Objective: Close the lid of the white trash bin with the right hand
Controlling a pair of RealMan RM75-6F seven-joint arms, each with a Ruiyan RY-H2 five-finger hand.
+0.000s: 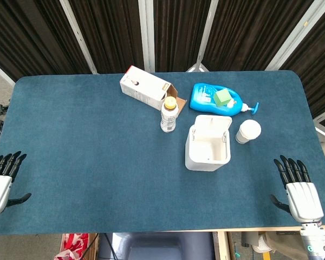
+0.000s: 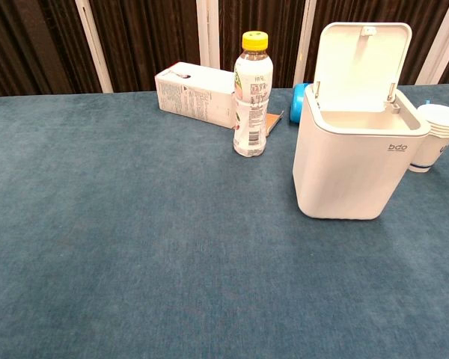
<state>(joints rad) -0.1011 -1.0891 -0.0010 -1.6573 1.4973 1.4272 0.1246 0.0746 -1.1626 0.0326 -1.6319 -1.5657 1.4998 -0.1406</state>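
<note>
The white trash bin [image 1: 207, 153] [image 2: 353, 164] stands right of the table's middle with its lid [image 1: 213, 125] [image 2: 361, 67] swung up at the back, the inside showing. My right hand [image 1: 298, 187] hovers over the table's near right edge, fingers spread and holding nothing, well to the right of and nearer than the bin. My left hand [image 1: 1, 181] hovers over the near left edge, fingers spread, nothing in it. Neither hand shows in the chest view.
A bottle with a yellow cap [image 1: 169, 114] [image 2: 252, 93] stands left of the bin. Behind it lies a white carton [image 1: 145, 88] [image 2: 195, 93]. A blue detergent bottle [image 1: 216, 99] lies behind the bin, and stacked paper cups [image 1: 248, 131] [image 2: 437, 137] stand at its right.
</note>
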